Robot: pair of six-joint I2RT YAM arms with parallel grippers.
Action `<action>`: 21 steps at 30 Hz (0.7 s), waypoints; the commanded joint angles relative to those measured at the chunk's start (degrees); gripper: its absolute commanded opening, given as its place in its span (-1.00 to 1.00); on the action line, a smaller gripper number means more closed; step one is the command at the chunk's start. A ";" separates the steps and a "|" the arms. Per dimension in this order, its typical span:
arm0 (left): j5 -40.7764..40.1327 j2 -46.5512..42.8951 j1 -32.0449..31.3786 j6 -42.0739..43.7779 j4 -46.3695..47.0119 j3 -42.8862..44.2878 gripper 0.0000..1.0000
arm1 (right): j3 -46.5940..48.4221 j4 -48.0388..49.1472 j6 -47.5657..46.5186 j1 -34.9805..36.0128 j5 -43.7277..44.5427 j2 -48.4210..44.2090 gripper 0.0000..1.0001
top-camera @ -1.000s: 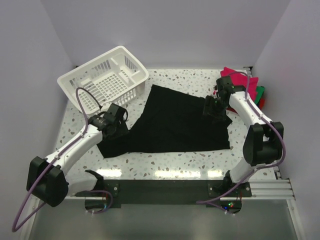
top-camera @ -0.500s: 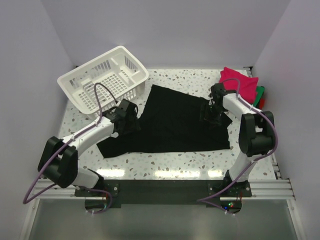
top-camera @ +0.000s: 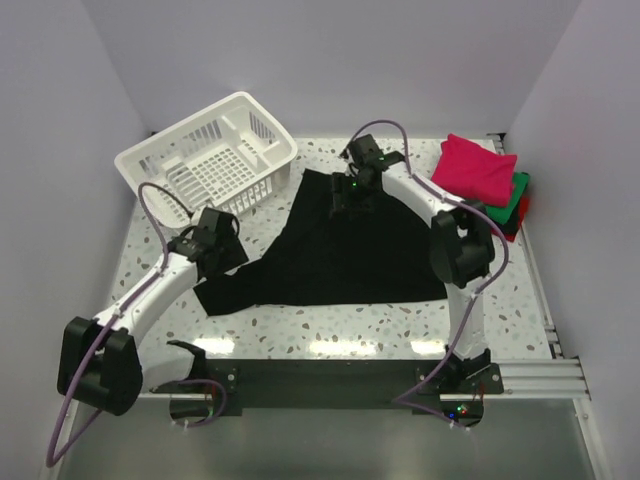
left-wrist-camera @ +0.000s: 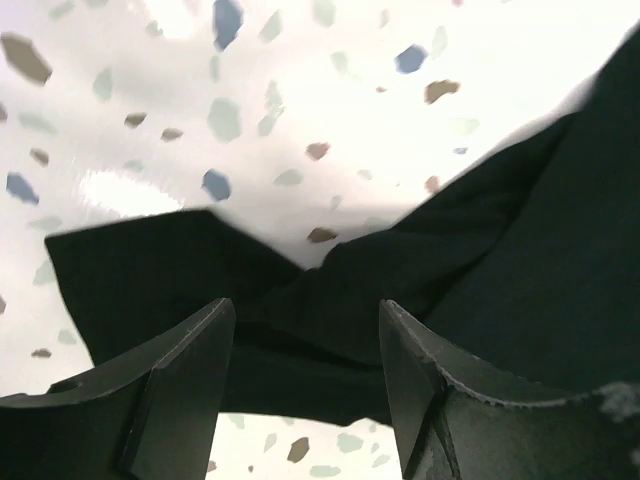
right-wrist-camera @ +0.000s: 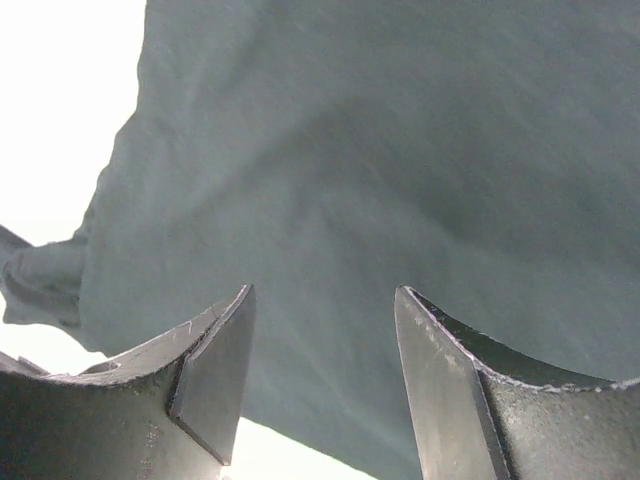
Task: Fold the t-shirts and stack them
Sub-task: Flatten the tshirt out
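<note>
A large black t-shirt lies spread flat in the middle of the table. My left gripper hovers at its left sleeve; in the left wrist view the gripper is open, with the crumpled black sleeve just beyond the fingertips and nothing held. My right gripper hangs over the shirt's far edge. It is open in the right wrist view, with smooth black cloth below it. Folded t-shirts are stacked at the back right: magenta-pink on top, then green and red edges under it.
A white slatted basket stands tilted at the back left, close to my left arm. Speckled tabletop shows in front of the shirt. Walls close in the left, back and right sides.
The right arm swung from the shirt's right sleeve across to its far upper edge. The left gripper went in toward the shirt and came back out to the left sleeve.
</note>
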 commanded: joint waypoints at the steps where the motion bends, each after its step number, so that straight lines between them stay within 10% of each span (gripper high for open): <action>1: 1.73 -4.35 2.87 -2.66 0.44 -3.96 0.29 | 5.15 5.69 1.00 1.32 -3.40 4.46 0.22; 21: -6.25 -15.26 7.54 -12.94 -7.29 -11.35 0.56 | -13.81 -0.10 0.21 -4.19 10.93 1.67 0.14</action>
